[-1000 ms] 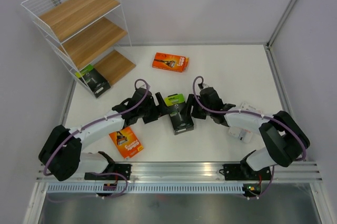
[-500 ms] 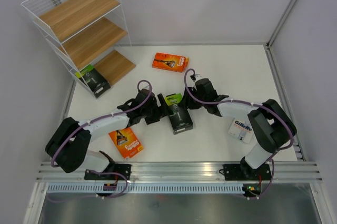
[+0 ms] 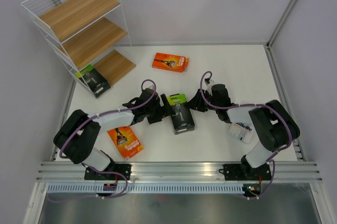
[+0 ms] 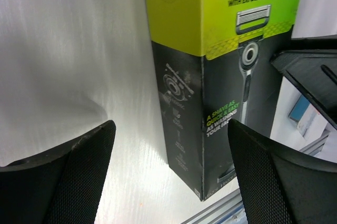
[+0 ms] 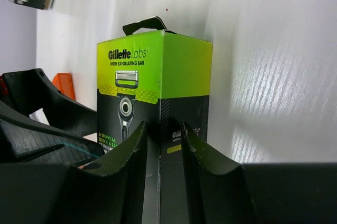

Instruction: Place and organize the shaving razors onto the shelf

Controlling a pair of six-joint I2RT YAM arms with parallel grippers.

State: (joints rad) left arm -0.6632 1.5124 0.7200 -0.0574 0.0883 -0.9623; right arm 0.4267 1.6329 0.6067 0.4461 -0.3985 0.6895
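Black-and-lime pack (image 3: pixel 181 118) has shifted rightward between left claw (image 3: pixel 165 106) and right claw (image 3: pixel 194 103).

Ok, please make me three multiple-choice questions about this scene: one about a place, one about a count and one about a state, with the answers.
1. Where does the white-and-blue pack lie?
A) on top of another pack
B) on the table, by the right arm
C) off the table, on the floor

2. How many orange packs lie on the table?
A) four
B) none
C) two

3. How is the left hand?
A) wide open
B) shut on an orange pack
C) shut on nothing

Answers:
1 B: the top view shows it flat on the table next to that arm.
2 C: one lies toward the far edge and one by the left arm.
3 A: the left wrist view shows its fingers far apart, with the black-and-lime pack ahead of them.
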